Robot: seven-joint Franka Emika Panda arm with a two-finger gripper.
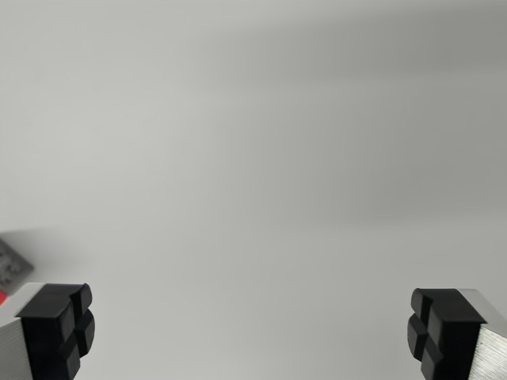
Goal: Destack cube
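My gripper (pixel 252 332) is open, its two black fingertips (pixel 59 328) standing wide apart at the bottom corners of the wrist view with nothing between them. At the wrist view's left edge a small grey object (pixel 11 264) with faint markings peeks in, and a sliver of red (pixel 2 298) shows just below it, beside the left fingertip. I cannot tell whether these are the cubes; most of them lies outside the frame. No whole cube is in view.
A plain pale grey surface (pixel 261 158) fills nearly the whole view, with soft shadow bands across its upper part.
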